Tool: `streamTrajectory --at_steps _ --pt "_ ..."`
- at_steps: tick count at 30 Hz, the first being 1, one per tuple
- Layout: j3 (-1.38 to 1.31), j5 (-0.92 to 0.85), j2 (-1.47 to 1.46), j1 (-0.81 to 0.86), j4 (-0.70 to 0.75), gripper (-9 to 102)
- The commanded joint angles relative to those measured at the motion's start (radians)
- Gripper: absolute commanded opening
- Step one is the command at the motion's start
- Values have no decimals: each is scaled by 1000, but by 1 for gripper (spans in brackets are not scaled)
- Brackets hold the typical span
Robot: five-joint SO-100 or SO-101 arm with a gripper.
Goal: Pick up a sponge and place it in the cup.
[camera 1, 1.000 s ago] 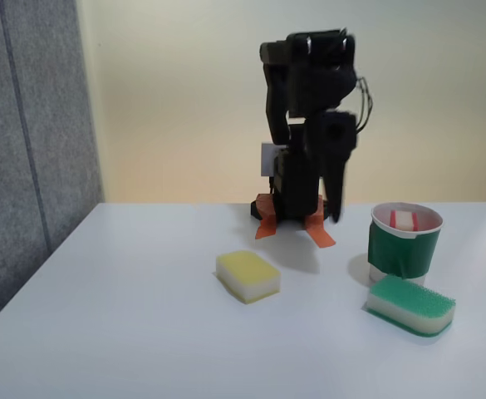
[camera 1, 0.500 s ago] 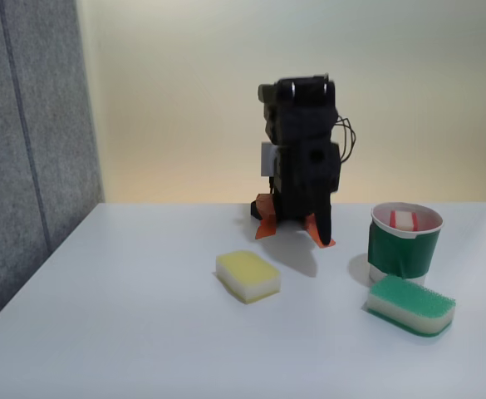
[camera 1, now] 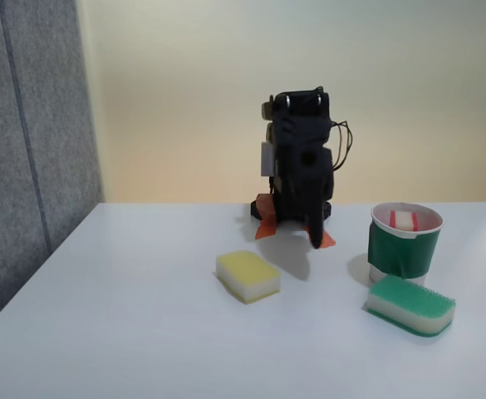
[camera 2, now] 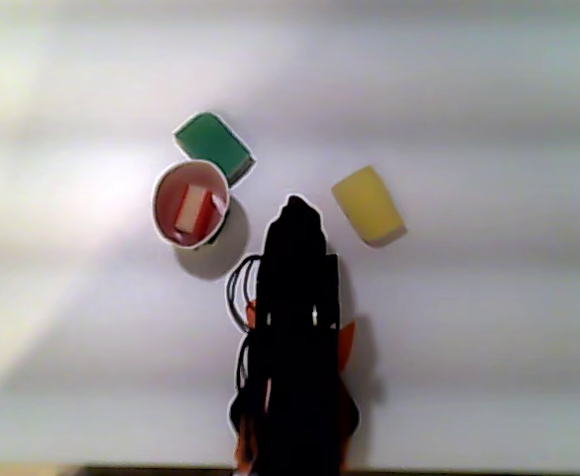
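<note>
White table: a plain pale table [camera 1: 143, 332] fills the lower half of the fixed view and nearly the whole of the other view [camera 2: 488, 119].
Cup: a white paper cup [camera 1: 404, 253] with a wide dark green band, upright at right of centre in the fixed view; upper left of centre in the other view [camera 2: 161, 210], seen from above, its inside reddish.
Sponge: red and white sponge [camera 1: 404, 219] inside the cup, standing on end with its top just below the rim; in the other view [camera 2: 192, 208] it lies tilted across the cup's inside.
Green sponge: green-topped sponge [camera 1: 410, 304] on the table just in front of the cup, lower right of the fixed view; above the cup in the other view [camera 2: 213, 145], touching or nearly touching its rim.
Yellow sponge: yellow-topped sponge [camera 1: 247, 276] at lower centre of the fixed view; right of centre in the other view [camera 2: 367, 203], well apart from the cup.
Arm: black arm [camera 1: 299, 166] folded down at centre, over orange tape at its base.
Gripper: the gripper [camera 1: 314, 238] points down near the table, left of the cup, holding nothing; in the other view [camera 2: 294, 208] it lies between cup and yellow sponge. Whether its jaws are parted or closed cannot be made out.
</note>
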Motion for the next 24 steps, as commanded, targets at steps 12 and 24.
streamTrajectory --at_steps 12,24 --pt "46 54 20 28 250 0" --pt "46 54 18 26 250 0"
